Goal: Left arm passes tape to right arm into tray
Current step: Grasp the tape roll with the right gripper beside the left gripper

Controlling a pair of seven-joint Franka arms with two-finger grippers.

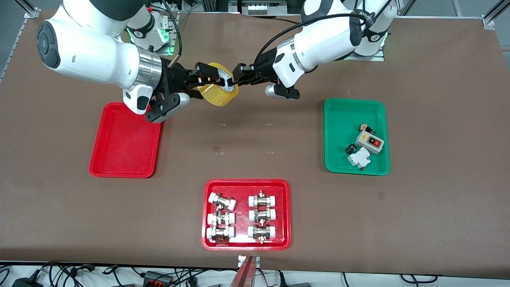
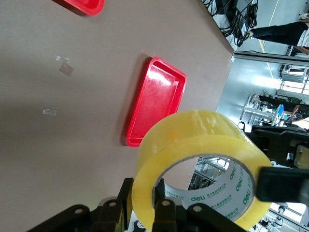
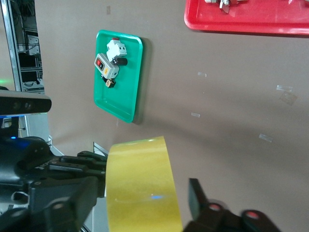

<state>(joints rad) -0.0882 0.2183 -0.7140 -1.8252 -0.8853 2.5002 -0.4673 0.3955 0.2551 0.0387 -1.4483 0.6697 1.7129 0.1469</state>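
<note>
Tape hangs in the air between the two claws, over bare table toward the robots' side and roughly midway between the arms' ends. The yellow roll is tilted, its pale core partly facing the front camera.

From one side, the left claw has a finger through the core and pinches the wall of the roll. From the other, the right claw reaches in with its fingers either side of the roll's band. In the right wrist view a finger stands just off the yellow face with a gap showing, so I judge this claw not yet clamped, spread around the roll and not squeezing it. That fits a handover at its midpoint: the giver holds firm until the taker has closed.

Holding the roll up, clear of the table, leaves both claws room to approach from opposite ends without clashing.

The tray lies at the right arm's end of the table, nearer the front camera than the tape and just below the right arm's wrist, so it is a short carry once the roll changes claws. It looks bare inside.

A green tray of small parts sits toward the left arm's end, and a fittings tray nearest the camera.
</note>
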